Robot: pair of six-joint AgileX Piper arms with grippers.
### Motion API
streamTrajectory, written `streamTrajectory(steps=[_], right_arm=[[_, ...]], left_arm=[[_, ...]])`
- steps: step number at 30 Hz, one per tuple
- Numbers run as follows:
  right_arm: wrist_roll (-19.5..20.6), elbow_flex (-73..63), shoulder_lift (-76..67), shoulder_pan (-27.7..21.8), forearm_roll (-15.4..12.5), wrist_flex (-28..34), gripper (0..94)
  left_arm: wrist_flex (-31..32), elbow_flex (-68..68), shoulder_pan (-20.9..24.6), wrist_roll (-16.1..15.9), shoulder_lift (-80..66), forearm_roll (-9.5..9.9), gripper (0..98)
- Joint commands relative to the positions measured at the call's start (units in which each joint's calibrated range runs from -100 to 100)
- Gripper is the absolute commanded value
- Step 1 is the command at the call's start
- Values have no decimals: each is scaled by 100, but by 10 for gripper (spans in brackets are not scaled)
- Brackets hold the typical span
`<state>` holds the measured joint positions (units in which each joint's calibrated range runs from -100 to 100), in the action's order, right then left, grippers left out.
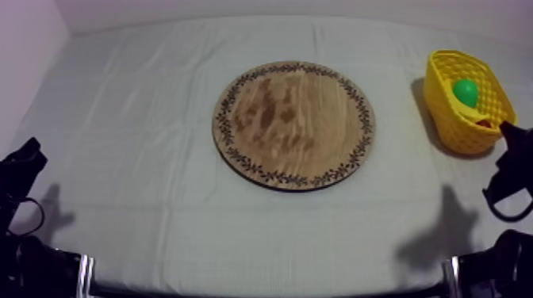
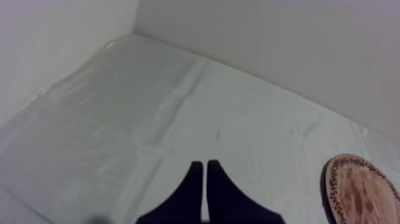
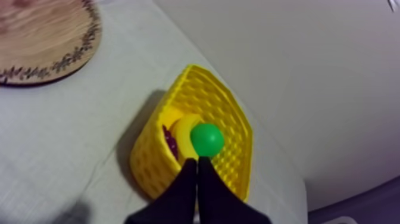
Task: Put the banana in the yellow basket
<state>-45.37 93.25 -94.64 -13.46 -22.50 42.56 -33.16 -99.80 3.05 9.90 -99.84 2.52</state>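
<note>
The round wooden board lies in the middle of the table with nothing on it. The banana rests inside the yellow basket, beside a green fruit and something dark purple. My right gripper is shut on nothing, a narrow wedge just at the basket's near rim. From above, the basket stands at the far right with the green fruit in it, and the right gripper sits just beside it. My left gripper is shut over bare cloth at the left.
The board's rim lies to the side of my left gripper. A wall runs along the back of the table and another along its left side. Bare cloth surrounds the board.
</note>
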Motion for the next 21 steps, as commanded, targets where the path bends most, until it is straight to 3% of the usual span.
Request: streamTrajectory(steps=[1,5,6,7,9,10,12,18,21], right_arm=[[2697,-8,-76,104,196,167,4],[3058,23,-109,227,402,191,4],[3353,106,-112,275,664,91,5],[3920,233,-112,339,1085,-6,5],[4807,454,-114,441,1667,-279,7],[4954,520,-116,476,1800,-345,6],[4859,594,-118,556,1963,-386,5],[3437,647,-120,669,2090,-428,5],[3079,651,-120,676,2101,-432,5]], left_arm=[[1,2,2,0,2,0,1],[1,2,2,1,2,0,1],[1,2,2,1,2,0,1],[1,2,2,-4,2,-3,1],[1,2,2,-9,2,-7,1],[1,2,2,-8,2,-8,1],[1,2,2,-3,2,-9,1],[1,2,2,-11,2,-10,1],[1,2,2,-11,2,-10,1]])
